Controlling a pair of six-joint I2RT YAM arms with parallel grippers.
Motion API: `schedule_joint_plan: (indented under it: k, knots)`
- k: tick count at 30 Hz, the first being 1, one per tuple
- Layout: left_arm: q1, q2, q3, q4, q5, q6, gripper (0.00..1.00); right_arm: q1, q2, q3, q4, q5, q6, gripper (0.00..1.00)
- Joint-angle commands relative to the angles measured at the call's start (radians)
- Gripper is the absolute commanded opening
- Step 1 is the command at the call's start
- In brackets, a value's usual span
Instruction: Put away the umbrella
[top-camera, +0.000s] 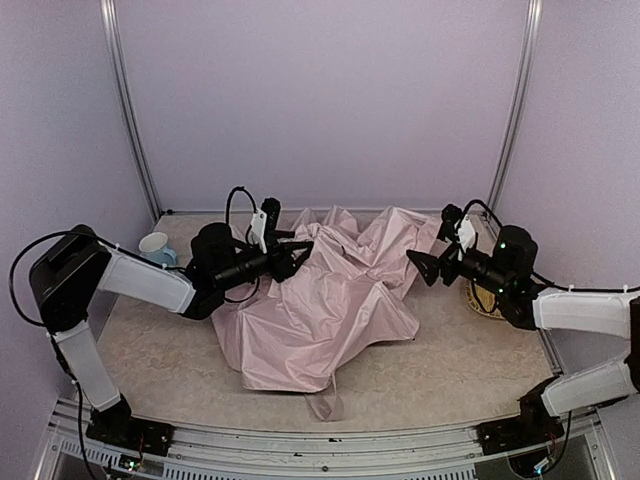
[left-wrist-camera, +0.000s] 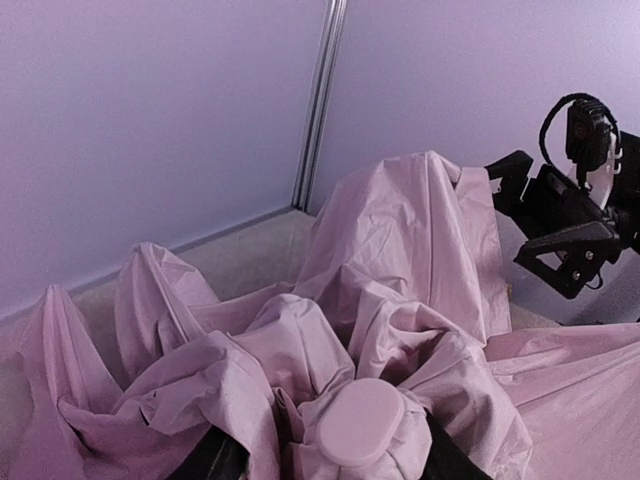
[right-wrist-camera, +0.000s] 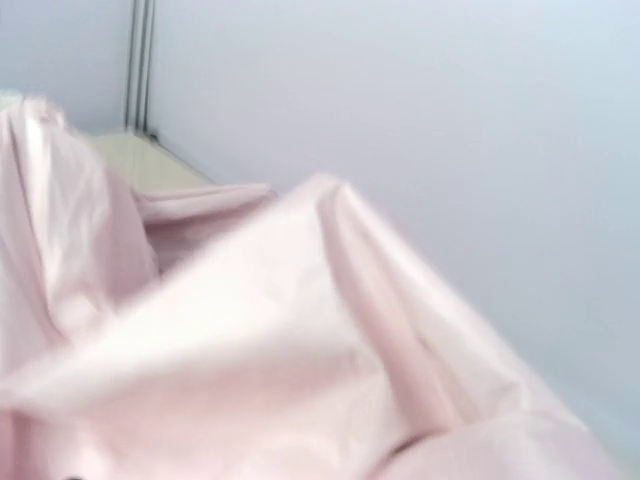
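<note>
The pale pink umbrella (top-camera: 320, 300) lies half-collapsed across the middle of the table, its fabric crumpled in folds. My left gripper (top-camera: 300, 250) is shut on the umbrella's bunched end. In the left wrist view a pink oval cap (left-wrist-camera: 360, 422) sits between my black fingers (left-wrist-camera: 205, 462), wrapped in gathered fabric. My right gripper (top-camera: 432, 245) is at the umbrella's right edge with its jaws spread, a raised fold of fabric (left-wrist-camera: 430, 220) right beside them; it also shows in the left wrist view (left-wrist-camera: 540, 220). Blurred pink fabric (right-wrist-camera: 260, 340) fills the right wrist view and hides its fingers.
A white and blue cup (top-camera: 155, 245) stands at the back left, just behind my left arm. A woven straw mat (top-camera: 485, 298) lies at the right under my right arm. Lilac walls with metal posts close in the table at the back and sides.
</note>
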Motion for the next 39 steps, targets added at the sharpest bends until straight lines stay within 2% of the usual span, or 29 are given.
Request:
schedule_joint_plan:
  k: [1,5,10,15,18,21,26,28,33,35,39]
  knots:
    - [0.054,-0.188,0.017,0.055,0.147,0.021,0.0,-0.027,-0.18,0.126,-0.284,-0.199,-0.159,1.0]
    - [0.084,-0.248,0.003,0.042,0.226,0.045,0.0,-0.024,-0.224,0.257,-0.464,-0.432,-0.188,1.0]
    - [0.058,-0.266,-0.006,0.079,0.269,0.021,0.0,0.08,-0.173,0.375,-0.634,-0.302,-0.243,1.0]
    - [-0.024,-0.246,0.015,0.173,0.332,-0.007,0.0,0.205,-0.029,0.377,-0.608,-0.316,-0.307,1.0]
    - [-0.064,-0.216,0.018,0.285,0.36,-0.062,0.0,0.281,0.103,0.442,-0.602,-0.352,-0.314,1.0]
    - [-0.091,-0.164,0.046,0.328,0.37,-0.098,0.0,0.353,0.186,0.499,-0.515,-0.392,-0.31,1.0]
    - [-0.119,-0.072,0.066,0.441,0.379,-0.188,0.0,0.386,0.232,0.453,-0.141,-0.437,-0.16,1.0]
    - [-0.135,-0.036,0.075,0.472,0.37,-0.188,0.0,0.391,0.257,0.461,-0.076,-0.441,-0.112,1.0]
    - [-0.154,0.047,0.128,0.48,0.36,-0.217,0.0,0.397,0.302,0.531,-0.163,-0.425,-0.108,0.87]
    - [-0.15,0.079,0.148,0.46,0.355,-0.235,0.0,0.398,0.293,0.525,-0.201,-0.375,-0.128,0.83]
    - [-0.142,0.13,0.178,0.386,0.406,-0.247,0.0,0.393,0.254,0.521,-0.328,-0.259,-0.193,0.6]
